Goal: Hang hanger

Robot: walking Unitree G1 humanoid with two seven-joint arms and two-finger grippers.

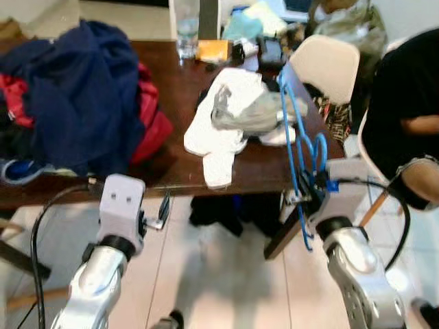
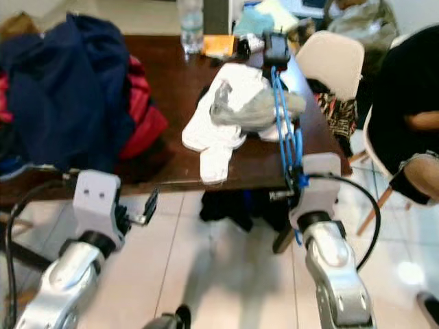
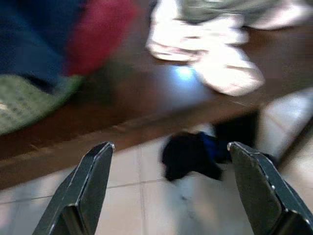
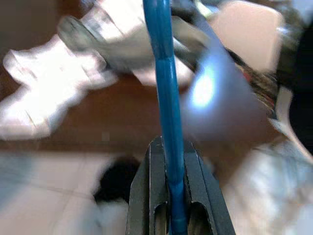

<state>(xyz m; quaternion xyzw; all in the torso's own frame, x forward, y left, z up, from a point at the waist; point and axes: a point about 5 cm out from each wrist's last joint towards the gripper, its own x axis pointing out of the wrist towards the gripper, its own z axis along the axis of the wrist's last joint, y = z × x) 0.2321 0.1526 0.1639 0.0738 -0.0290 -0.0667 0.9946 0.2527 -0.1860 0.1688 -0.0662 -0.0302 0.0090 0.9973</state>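
A blue plastic hanger stands upright in my right gripper, which is shut on it near its hook at the front right corner of the dark wooden table. Along the right wrist view the blue hanger rises out of the shut gripper. A white and grey garment lies on the table just left of the hanger. My left gripper hangs open below the table's front edge, with nothing between its fingers.
A heap of navy and red clothes covers the table's left half. A water bottle and small items stand at the back. A cream chair and a seated person in black are on the right. Dark cloth lies on the tiled floor under the table.
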